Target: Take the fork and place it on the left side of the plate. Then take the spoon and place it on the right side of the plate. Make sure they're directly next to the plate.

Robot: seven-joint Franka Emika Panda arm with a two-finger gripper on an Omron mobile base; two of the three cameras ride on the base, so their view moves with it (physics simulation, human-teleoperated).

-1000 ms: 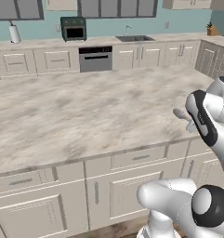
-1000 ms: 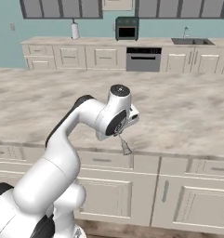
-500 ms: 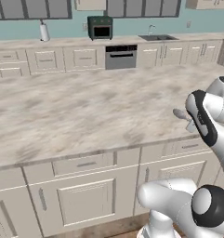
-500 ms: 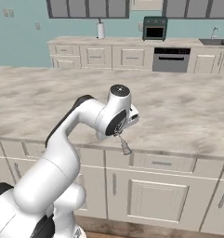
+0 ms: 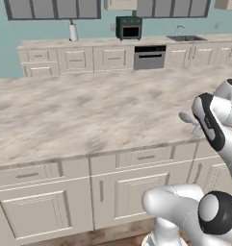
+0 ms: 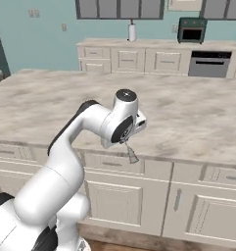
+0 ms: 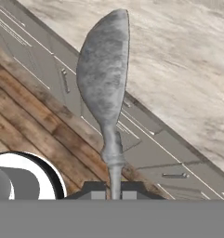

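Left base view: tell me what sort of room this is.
A kitchen, rendered: a marble-look counter over pale cabinets, with a dishwasher, sink and small oven along the back wall.

Loads of open room is seen over the marbled tabletop (image 5: 88,110), nothing standing on the wide stretch in front. The claw (image 7: 114,188), clamped on the spoon (image 7: 104,79), is held past the tabletop's near edge, above the cabinet fronts (image 6: 207,215) and wood floor (image 7: 29,121).
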